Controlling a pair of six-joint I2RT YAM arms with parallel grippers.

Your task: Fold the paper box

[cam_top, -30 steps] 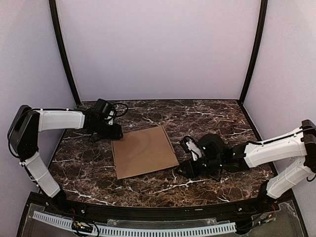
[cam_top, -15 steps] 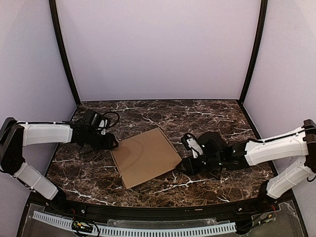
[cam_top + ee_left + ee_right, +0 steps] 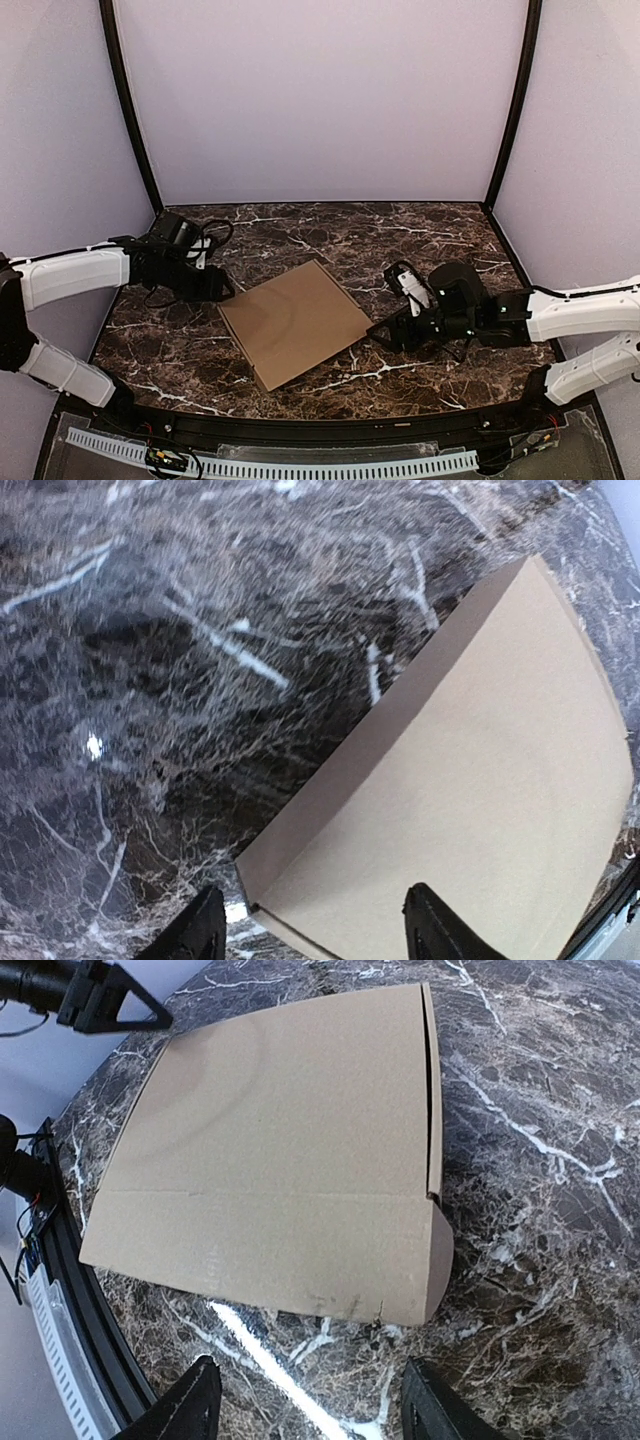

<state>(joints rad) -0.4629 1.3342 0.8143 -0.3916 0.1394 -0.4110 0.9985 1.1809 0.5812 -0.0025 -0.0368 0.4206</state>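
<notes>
Left gripper (image 3: pixel 217 289) and right gripper (image 3: pixel 382 335) both gape empty beside the paper box (image 3: pixel 295 322), flat on the surface (image 3: pixel 450 240) — a one-sided push could skid or spin it, since nothing pins it.

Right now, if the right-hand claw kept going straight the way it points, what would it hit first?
Most likely the paper box: its near edge lies directly ahead of the open right gripper, with nothing between. Height is unclear: it might skim over.

The box (image 3: pixel 295 322) is matt brown cardboard, smooth, with one faint crease. The tabletop (image 3: pixel 420 235) looks like dark, white-veined marble, slightly glossy.
</notes>
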